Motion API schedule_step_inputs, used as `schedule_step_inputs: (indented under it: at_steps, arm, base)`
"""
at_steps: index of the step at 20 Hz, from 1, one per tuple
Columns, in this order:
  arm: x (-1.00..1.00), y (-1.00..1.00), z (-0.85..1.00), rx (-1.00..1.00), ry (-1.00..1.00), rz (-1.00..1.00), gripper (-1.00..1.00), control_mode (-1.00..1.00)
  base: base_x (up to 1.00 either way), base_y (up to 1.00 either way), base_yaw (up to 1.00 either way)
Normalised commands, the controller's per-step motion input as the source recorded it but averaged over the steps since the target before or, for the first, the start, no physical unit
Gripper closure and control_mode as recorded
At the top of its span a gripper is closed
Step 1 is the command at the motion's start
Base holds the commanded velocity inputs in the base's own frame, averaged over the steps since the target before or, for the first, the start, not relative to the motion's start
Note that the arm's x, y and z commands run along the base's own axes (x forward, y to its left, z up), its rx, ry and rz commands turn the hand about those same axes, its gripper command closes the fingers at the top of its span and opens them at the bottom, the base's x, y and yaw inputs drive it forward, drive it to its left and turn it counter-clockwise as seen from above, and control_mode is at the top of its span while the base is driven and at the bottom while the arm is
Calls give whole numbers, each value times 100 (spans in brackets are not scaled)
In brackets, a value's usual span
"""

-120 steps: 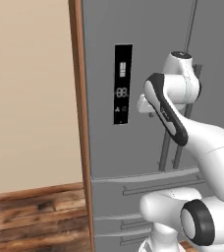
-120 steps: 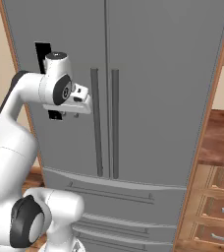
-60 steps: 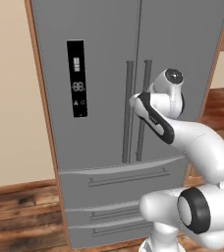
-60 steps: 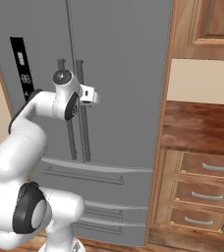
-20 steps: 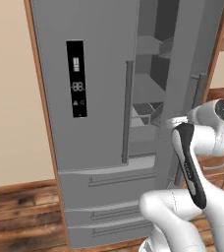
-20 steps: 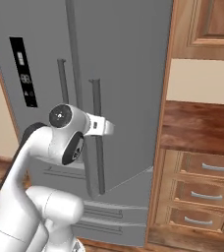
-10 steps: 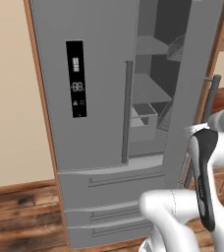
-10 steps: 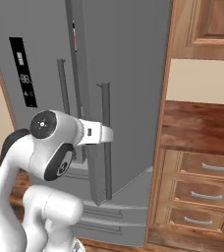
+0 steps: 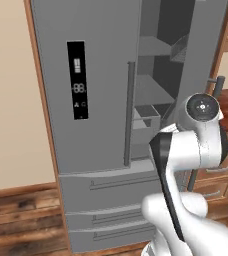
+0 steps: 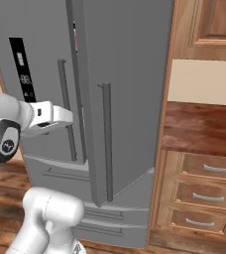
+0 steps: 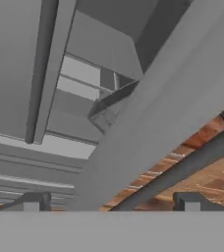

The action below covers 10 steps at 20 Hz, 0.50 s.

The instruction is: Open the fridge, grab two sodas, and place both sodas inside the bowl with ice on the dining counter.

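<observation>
The fridge (image 9: 101, 100) fills the frame's centre, its right door (image 10: 120, 99) swung out so the shelves can be reached. The gripper (image 11: 109, 202) hangs released at the bottom of the hand view, fingers spread with nothing between them, door handle (image 11: 182, 167) just beyond.

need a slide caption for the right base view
Fridge with its right door swung open, gripper released beside the door handle.

Grey fridge (image 9: 101, 75), black panel (image 9: 78, 80)
</observation>
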Motion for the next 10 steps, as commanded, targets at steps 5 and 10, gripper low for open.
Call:
schedule_step_inputs:
  at_steps: [5,10]
  arm:
    - [73,86,0,-22,8,0,-100,-100]
    - [100,11,0,-11,7,0,-100,-100]
  base:
    - [0,0,0]
    - [0,0,0]
